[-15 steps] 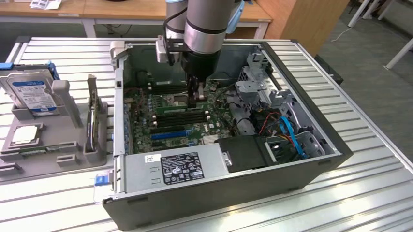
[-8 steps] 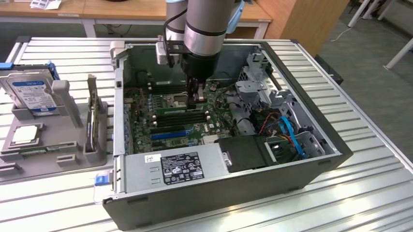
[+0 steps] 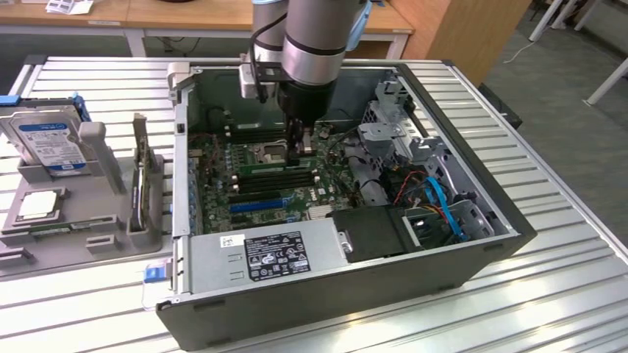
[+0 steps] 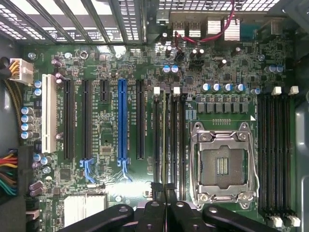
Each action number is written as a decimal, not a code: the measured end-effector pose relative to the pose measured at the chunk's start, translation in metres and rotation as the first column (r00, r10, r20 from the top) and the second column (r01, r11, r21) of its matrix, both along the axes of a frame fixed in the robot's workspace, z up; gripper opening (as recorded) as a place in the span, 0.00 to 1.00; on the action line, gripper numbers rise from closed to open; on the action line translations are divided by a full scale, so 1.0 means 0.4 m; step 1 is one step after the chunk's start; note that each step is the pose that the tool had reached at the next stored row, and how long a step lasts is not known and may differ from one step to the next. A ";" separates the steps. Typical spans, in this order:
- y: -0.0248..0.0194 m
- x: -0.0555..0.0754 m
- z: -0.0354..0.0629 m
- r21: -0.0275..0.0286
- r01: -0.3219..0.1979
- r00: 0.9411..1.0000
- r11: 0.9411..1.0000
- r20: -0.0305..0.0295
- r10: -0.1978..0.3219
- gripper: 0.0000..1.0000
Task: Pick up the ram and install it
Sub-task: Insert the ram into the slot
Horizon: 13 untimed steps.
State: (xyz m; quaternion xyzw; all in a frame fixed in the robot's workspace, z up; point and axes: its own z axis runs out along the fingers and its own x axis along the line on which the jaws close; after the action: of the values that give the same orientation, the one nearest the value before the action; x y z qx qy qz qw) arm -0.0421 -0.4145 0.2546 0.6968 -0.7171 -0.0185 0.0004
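Note:
The ram [image 4: 164, 140] appears edge-on as a thin green strip, lined up with the black memory slots [image 4: 176, 135] beside the CPU socket [image 4: 224, 164]. My gripper [image 4: 164, 191] is shut on one end of it, with a dark finger on each side. Whether the stick is seated in a slot or just above it I cannot tell. In the exterior view my gripper [image 3: 300, 143] reaches straight down into the open computer case [image 3: 490, 243], low over the motherboard [image 3: 265, 184] and close to the memory slots [image 3: 275, 175].
A second bank of memory slots [image 4: 275, 150] lies past the socket, and a blue expansion slot [image 4: 121, 121] on the other side. A power supply [image 3: 270, 254], drive cage and cables [image 3: 432, 195] crowd the case. A grey fixture [image 3: 108, 220] at the exterior view's left holds a hard drive [image 3: 49, 140].

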 end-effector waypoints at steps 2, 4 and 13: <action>0.000 0.001 0.000 0.000 0.000 1.000 1.000 0.000 0.000 0.11; 0.000 0.001 0.000 0.000 0.000 1.000 1.000 0.000 0.000 0.11; -0.002 0.001 -0.014 0.000 0.000 1.000 1.000 0.000 0.000 0.11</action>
State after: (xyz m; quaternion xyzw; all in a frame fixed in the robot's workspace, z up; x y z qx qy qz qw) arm -0.0416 -0.4152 0.2490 0.6968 -0.7171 -0.0185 0.0004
